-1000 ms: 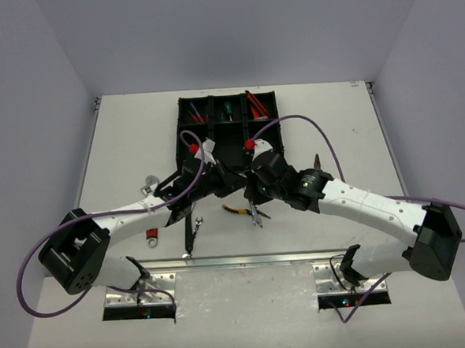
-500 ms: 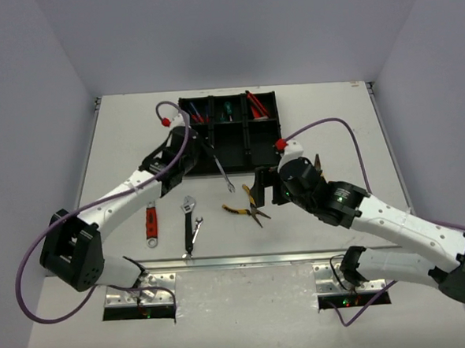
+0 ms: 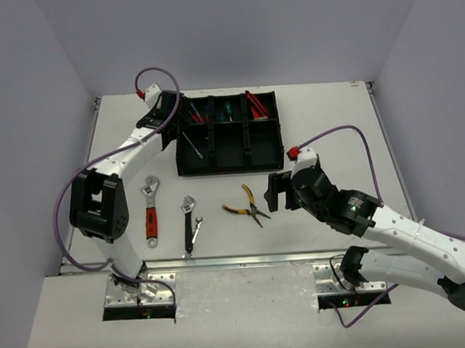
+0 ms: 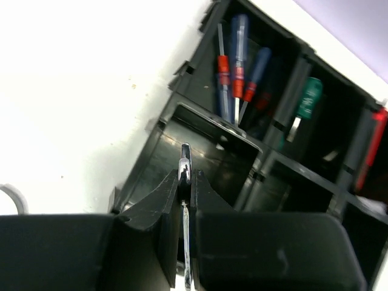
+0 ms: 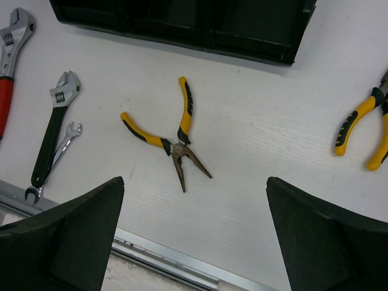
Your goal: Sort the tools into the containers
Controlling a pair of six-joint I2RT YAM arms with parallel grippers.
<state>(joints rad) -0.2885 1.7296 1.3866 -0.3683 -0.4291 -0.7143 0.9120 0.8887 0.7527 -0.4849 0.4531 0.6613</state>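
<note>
My left gripper (image 4: pixel 185 177) is shut on a thin silver spanner (image 4: pixel 184 163) and holds it over the near-left compartment of the black tray (image 3: pixel 228 169). From above, the spanner (image 3: pixel 193 144) slants down from that gripper (image 3: pixel 174 124) into the compartment. My right gripper (image 5: pixel 194 182) stands open above the table, nothing between its fingers. Yellow-handled pliers (image 5: pixel 167 140) lie spread just ahead of it. The far compartments hold red and blue screwdrivers (image 4: pixel 237 66), a green screwdriver (image 4: pixel 309 100) and red knives (image 3: pixel 256 103).
On the table left of the pliers (image 3: pixel 250 205) lie a red-handled adjustable wrench (image 3: pixel 150 212), a black-handled wrench (image 3: pixel 189 218) and a small silver spanner (image 5: pixel 60 151). A second pair of yellow pliers (image 5: pixel 364 130) lies to the right. A metal rail (image 3: pixel 246 260) runs along the near edge.
My left arm swung from the table's middle up to the tray's left side, carrying the spanner. My right gripper opened and drew back to the right, leaving the pliers on the table.
</note>
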